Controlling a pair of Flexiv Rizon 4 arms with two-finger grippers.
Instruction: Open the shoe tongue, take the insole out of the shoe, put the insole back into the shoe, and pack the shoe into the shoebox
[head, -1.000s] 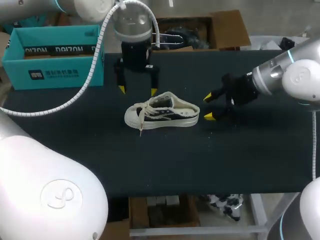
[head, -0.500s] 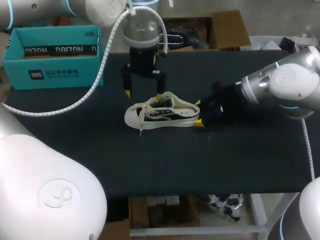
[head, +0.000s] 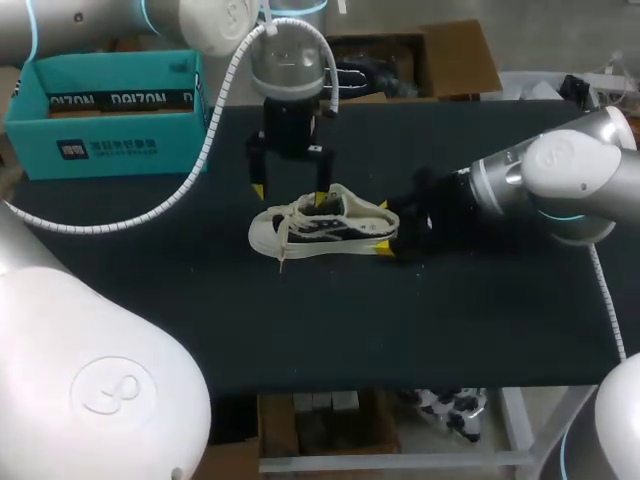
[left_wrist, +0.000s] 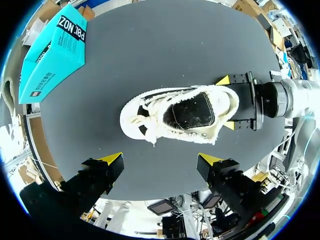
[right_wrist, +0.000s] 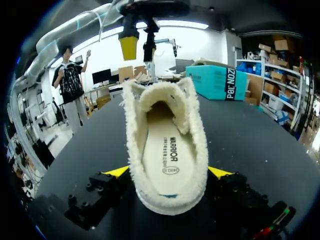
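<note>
A white and black sneaker (head: 320, 228) lies on its sole mid-table, toe to the left, laces loose. Its pale insole (right_wrist: 167, 150) shows inside the fleece-lined opening. My left gripper (head: 289, 192) hangs open just behind and above the shoe's tongue; in its own view the shoe (left_wrist: 180, 114) lies ahead of the left gripper (left_wrist: 161, 160). My right gripper (head: 388, 228) is open at the heel, one yellow tip on either side; the right wrist view shows the heel between the right gripper's (right_wrist: 169, 172) fingers. The teal shoebox (head: 110, 110) stands open at the back left.
The black table (head: 330, 330) stretches wide in front of the shoe and to its right. The left arm's white cable (head: 150, 205) droops over the table's left part, between the shoebox and the shoe.
My right gripper has slid left until its fingers straddle the shoe's heel. My left gripper has come forward and down towards the tongue. The shoe has stayed in place.
</note>
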